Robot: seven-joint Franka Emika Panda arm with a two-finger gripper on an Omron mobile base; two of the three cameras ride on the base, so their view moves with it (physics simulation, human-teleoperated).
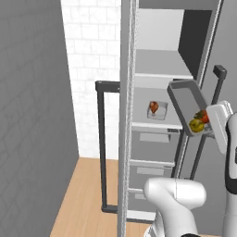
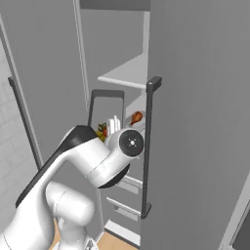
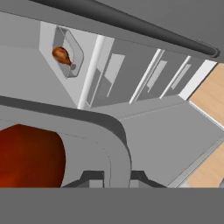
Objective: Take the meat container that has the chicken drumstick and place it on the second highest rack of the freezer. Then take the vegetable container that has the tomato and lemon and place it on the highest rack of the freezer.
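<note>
Gripping the rim of the vegetable container [image 1: 186, 105], the end effector [image 3: 117, 176] has its two fingers closed on either side of the tray's wall, as the hand view shows. That one dark-grey tray hangs steeply tilted in front of the open freezer [image 1: 157, 65], its open face turned toward the left base camera, with one tomato [image 1: 202, 116] and one lemon [image 1: 196, 125] lying together at its lower end, touching each other. In the hand view the tomato [image 3: 28, 155] looms as a large red mass just inside the tray wall.

Inside the freezer, two pale shelves can be counted. The highest rack [image 1: 159, 65] carries nothing visible. On the shelf below it sits the single meat container [image 1: 157, 110], a small light-grey tray resting flat, holding one chicken drumstick [image 1: 153, 107]. From the right base view the drumstick [image 2: 136, 117] shows just beyond the arm's wrist, and from the hand camera it [image 3: 61, 55] lies in its tray [image 3: 69, 51] near the shelf's front edge.

Below the two shelves, at least three grey drawers [image 1: 152, 139] are stacked one under another. Two long dark vertical handles appear in the left base view: one [image 1: 101, 143] on the open door at left, another [image 1: 209, 115] at right behind the held tray. Wooden floor [image 1: 83, 194] lies beneath.
</note>
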